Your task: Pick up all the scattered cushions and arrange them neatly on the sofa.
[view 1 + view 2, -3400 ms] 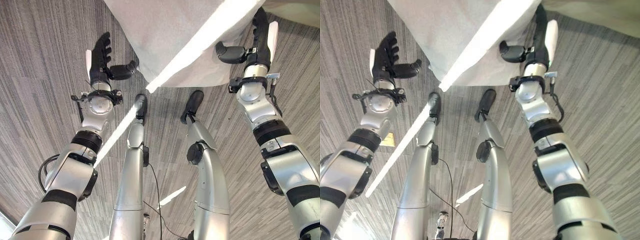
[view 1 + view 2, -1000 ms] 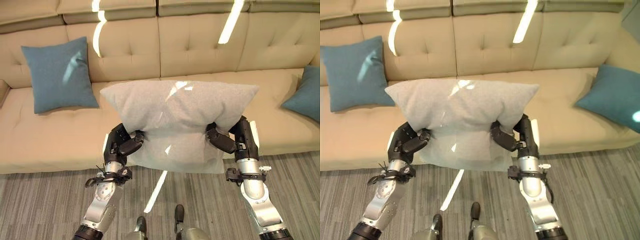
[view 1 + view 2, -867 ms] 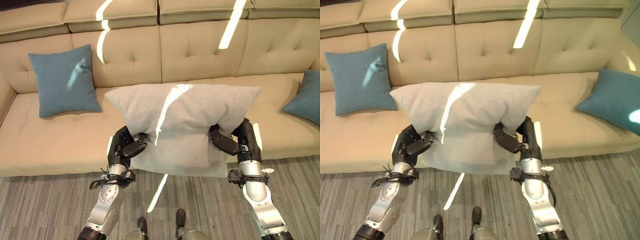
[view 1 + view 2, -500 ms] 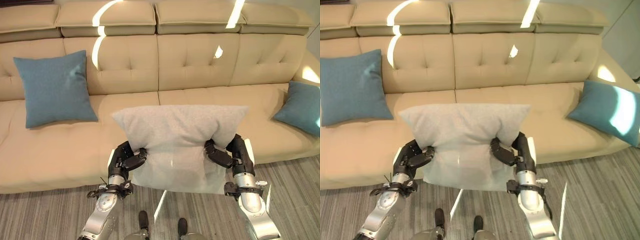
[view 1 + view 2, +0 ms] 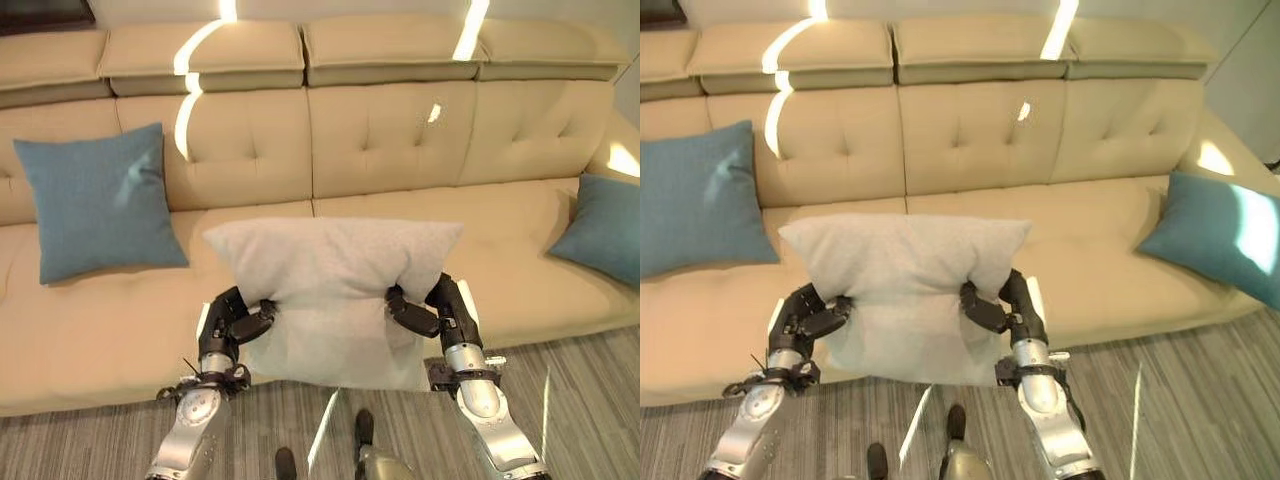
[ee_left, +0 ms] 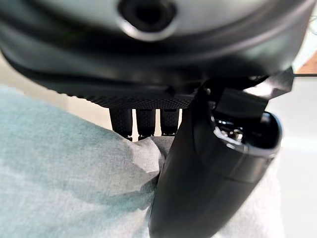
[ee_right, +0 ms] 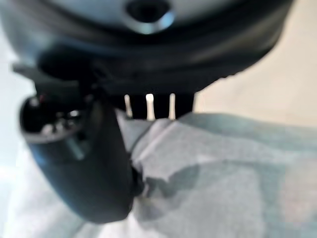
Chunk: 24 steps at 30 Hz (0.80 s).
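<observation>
A large pale grey cushion (image 5: 330, 285) hangs in front of the beige sofa (image 5: 400, 130), held up between my two hands above the seat's front edge. My left hand (image 5: 232, 322) pinches its lower left side, thumb and fingers pressed into the cloth (image 6: 74, 168). My right hand (image 5: 440, 312) pinches the lower right side the same way (image 7: 213, 173). A blue cushion (image 5: 98, 202) leans upright against the backrest at the sofa's left end. Another blue cushion (image 5: 598, 228) lies tilted at the right end of the seat.
The sofa's middle seat (image 5: 500, 215) lies bare behind the grey cushion. Grey striped carpet (image 5: 590, 400) runs along the sofa's front. Bright streaks of light cross the backrest.
Earlier the grey cushion lay on the carpet between my open hands. Both hands have since closed on it and lifted it before the sofa; the view has tilted up a lot.
</observation>
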Available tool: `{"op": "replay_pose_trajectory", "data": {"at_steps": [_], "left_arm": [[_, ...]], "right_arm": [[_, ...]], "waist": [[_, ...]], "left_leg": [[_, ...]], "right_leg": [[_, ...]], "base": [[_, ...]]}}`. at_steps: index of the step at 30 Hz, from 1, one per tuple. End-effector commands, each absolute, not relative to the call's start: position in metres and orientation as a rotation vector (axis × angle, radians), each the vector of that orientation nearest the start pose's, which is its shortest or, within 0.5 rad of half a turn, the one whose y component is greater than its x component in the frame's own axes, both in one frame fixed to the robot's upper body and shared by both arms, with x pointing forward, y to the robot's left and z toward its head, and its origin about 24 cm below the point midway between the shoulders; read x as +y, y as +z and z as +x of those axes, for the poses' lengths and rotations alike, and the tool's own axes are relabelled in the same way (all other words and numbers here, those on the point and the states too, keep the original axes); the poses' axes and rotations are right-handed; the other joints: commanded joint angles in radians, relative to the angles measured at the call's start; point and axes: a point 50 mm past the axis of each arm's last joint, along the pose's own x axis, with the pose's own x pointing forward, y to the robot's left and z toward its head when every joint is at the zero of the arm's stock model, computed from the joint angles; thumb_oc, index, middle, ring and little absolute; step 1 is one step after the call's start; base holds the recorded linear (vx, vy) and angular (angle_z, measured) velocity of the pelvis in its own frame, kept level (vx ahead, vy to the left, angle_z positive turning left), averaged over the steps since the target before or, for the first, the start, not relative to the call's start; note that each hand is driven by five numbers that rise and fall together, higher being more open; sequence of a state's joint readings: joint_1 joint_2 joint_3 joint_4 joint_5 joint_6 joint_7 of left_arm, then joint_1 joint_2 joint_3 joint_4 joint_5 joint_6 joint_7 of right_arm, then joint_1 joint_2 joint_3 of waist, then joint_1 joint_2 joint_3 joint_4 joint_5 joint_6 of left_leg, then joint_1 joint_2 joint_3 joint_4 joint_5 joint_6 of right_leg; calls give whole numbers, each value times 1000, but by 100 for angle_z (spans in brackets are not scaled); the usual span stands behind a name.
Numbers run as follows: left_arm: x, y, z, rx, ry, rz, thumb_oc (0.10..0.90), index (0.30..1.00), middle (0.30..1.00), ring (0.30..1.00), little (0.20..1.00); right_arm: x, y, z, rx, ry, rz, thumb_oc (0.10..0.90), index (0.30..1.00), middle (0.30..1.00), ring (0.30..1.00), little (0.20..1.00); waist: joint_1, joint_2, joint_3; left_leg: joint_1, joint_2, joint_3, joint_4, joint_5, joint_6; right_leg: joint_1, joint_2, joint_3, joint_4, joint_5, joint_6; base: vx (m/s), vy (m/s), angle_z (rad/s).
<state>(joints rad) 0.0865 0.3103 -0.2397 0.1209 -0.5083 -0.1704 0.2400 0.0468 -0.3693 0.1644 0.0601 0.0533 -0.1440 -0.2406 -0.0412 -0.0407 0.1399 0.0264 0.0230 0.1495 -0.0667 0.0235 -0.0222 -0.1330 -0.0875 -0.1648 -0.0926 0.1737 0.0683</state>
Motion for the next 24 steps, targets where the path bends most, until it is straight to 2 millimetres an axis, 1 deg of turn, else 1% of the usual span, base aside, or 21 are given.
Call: {"op": "replay_pose_trajectory", "data": {"at_steps": [1, 3, 4, 5, 7, 8, 9, 11, 12, 13, 14, 15, 16, 18, 19, 20, 24], "left_arm": [[157, 64, 250, -197, -74, -222, 400, 300, 300, 300, 300], [156, 62, 250, -186, -71, -228, 400, 300, 300, 300, 300], [156, 61, 249, -181, -73, -232, 400, 300, 300, 300, 300], [156, 60, 249, -178, -74, -232, 400, 300, 300, 300, 300], [155, 58, 247, -167, -80, -232, 400, 300, 300, 300, 300], [155, 58, 247, -167, -81, -232, 400, 300, 300, 300, 300], [154, 57, 246, -159, -83, -230, 400, 300, 300, 300, 300], [153, 55, 247, -148, -92, -221, 400, 300, 300, 300, 300], [154, 55, 247, -142, -86, -205, 400, 300, 300, 300, 300], [154, 55, 247, -145, -84, -206, 400, 300, 300, 300, 300], [154, 55, 247, -145, -84, -206, 400, 300, 300, 300, 300], [156, 54, 243, -141, -78, -213, 400, 300, 300, 300, 300], [157, 54, 243, -140, -77, -213, 400, 300, 300, 300, 300], [159, 52, 240, -128, -79, -205, 400, 300, 300, 300, 300], [160, 52, 240, -126, -79, -200, 400, 300, 300, 300, 300], [162, 53, 240, -130, -78, -188, 400, 300, 300, 300, 300], [166, 60, 243, -161, -76, -162, 400, 300, 300, 300, 300]], "right_arm": [[-201, 107, 251, -412, -112, -256, 400, 300, 300, 300, 300], [-204, 106, 249, -404, -118, -257, 400, 300, 300, 300, 300], [-205, 105, 249, -396, -119, -254, 400, 300, 300, 300, 300], [-206, 104, 248, -392, -121, -251, 400, 300, 300, 300, 300], [-209, 104, 246, -389, -130, -249, 400, 300, 300, 300, 300], [-209, 104, 246, -388, -130, -249, 400, 300, 300, 300, 300], [-211, 103, 245, -385, -136, -251, 400, 300, 300, 300, 300], [-213, 103, 244, -383, -149, -250, 400, 300, 300, 300, 300], [-213, 101, 244, -376, -161, -241, 400, 300, 300, 300, 300], [-213, 101, 245, -373, -164, -235, 400, 300, 300, 300, 300], [-213, 101, 245, -373, -165, -235, 400, 300, 300, 300, 300], [-210, 101, 244, -374, -150, -237, 400, 300, 300, 300, 300], [-210, 100, 244, -373, -150, -237, 400, 300, 300, 300, 300], [-208, 97, 243, -358, -138, -241, 400, 300, 300, 300, 300], [-206, 97, 243, -358, -131, -240, 400, 300, 300, 300, 300], [-204, 97, 245, -361, -125, -240, 400, 300, 300, 300, 300], [-199, 101, 250, -377, -115, -235, 400, 300, 300, 300, 300]], "waist": [[-18, -19, -81], [-16, -23, -72], [-14, -27, -66], [-12, -29, -63], [-11, -36, -65], [-12, -37, -66], [-13, -37, -70], [-12, -30, -77], [0, -25, -79], [7, -22, -76], [8, -22, -76], [12, -14, -85], [12, -15, -84], [14, -17, -98], [17, -20, -101], [28, -24, -97], [36, -22, -89]], "left_leg": [[-104, 34, -22, 315, -137, -57], [-153, 44, -28, 410, -112, -66], [-175, 47, -27, 440, -99, -66], [-197, 48, -29, 451, -100, -61], [-223, 41, -23, 409, -123, -46], [-222, 39, -23, 407, -122, -45], [-224, 39, -10, 366, -119, -42], [-244, 36, 21, 273, -74, -44], [-278, 19, 23, 202, -13, -49], [-295, 14, 9, 193, 2, -54], [-294, 14, 9, 192, 2, -54], [-260, 9, -21, 138, -4, -46], [-255, 8, -21, 133, -2, -46], [-225, -1, -23, 140, -16, -32], [-211, -4, -17, 142, -27, -25], [-196, -10, 4, 152, -53, -7], [-170, -19, 38, 164, -90, 27]], "right_leg": [[60, -4, -30, 57, -140, 42], [81, 0, -40, 48, -151, 26], [90, 0, -39, 45, -158, 19], [96, 1, -41, 43, -164, 15], [106, -1, -48, 37, -172, 17], [106, -3, -49, 37, -173, 18], [111, -2, -52, 32, -177, 21], [125, 7, -61, 25, -188, 25], [143, 23, -52, 21, -208, 23], [148, 31, -42, 25, -215, 20], [148, 31, -42, 26, -216, 20], [157, 41, -27, 35, -231, 23], [159, 41, -27, 35, -232, 23], [178, 29, -11, 62, -252, 26], [182, 22, -3, 75, -260, 29], [176, 2, 8, 123, -272, 39], [132, -34, 28, 241, -256, 69]], "base": [[76, -138, 42], [96, -135, 26], [84, -85, 15], [92, -62, 9], [104, -32, 12], [106, -1, 19], [110, 18, 23], [197, 45, 21], [222, 65, 25], [170, 46, 28], [201, 95, 8], [162, 76, -18], [326, 150, -53], [277, 138, -50], [256, 198, -35], [223, 210, -35], [130, 157, -36]]}}
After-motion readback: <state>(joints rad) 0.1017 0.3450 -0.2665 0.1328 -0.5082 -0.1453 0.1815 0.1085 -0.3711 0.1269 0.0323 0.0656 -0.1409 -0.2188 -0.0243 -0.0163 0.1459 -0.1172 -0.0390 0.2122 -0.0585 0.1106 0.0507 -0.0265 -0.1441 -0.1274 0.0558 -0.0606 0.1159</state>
